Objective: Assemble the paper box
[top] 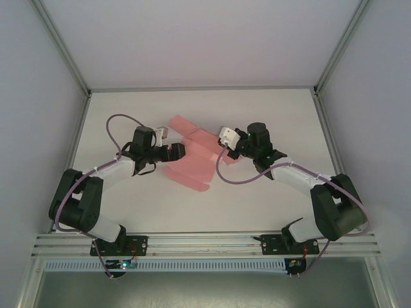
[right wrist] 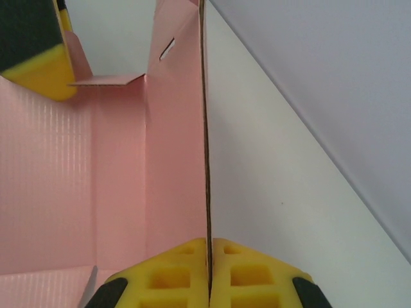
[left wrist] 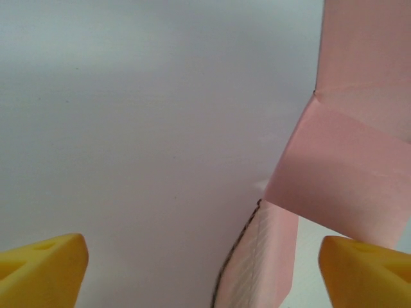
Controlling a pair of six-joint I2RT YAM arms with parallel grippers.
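1. Right jaws: clamped shut on a thin upright wall of the paper box [right wrist: 115,192], card edge sandwiched between the yellow pads [right wrist: 250,276].
2. Left jaws: spread wide, gripping nothing, yellow pads [left wrist: 38,273] far apart in the two lower corners of the left wrist view.
3. Between the left pads: narrow pink strip with a raw edge rising from the bottom. Folded flap of the paper box [left wrist: 340,179] just above the right-hand pad, contact not clear.
4. Right wrist view: ribbed pink inner face left of the pinched wall, small folded flap and a slot cut farther off. Yellow-and-black pad of the other arm at top left, beside that flap.
5. Top view: paper box [top: 192,163] half folded, partly flat on the table [top: 128,115], mid-table between both arms. Left jaws at its left side, right jaws on its right edge.
6. White table under everything, pale walls [top: 32,96] around.
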